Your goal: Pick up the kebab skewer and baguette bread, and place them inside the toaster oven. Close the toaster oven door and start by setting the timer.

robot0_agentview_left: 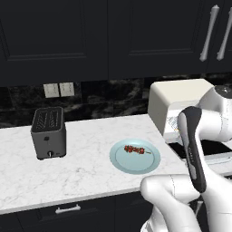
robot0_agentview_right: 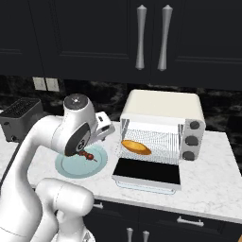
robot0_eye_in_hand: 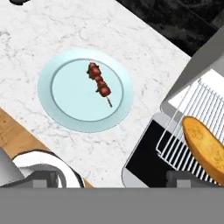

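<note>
Black toaster stands far left on the marble bench. Next, the pale blue plate carries the kebab skewer. Jaws spread wide, holding nothing, up above the plate. Right of that, the toaster oven, its door dropped flat, baguette bread lying on the rack.

A home kitchen — white marble counter, dark cabinets with silver bar handles, black stone backsplash, a two-slot toaster and a toaster oven.
</note>
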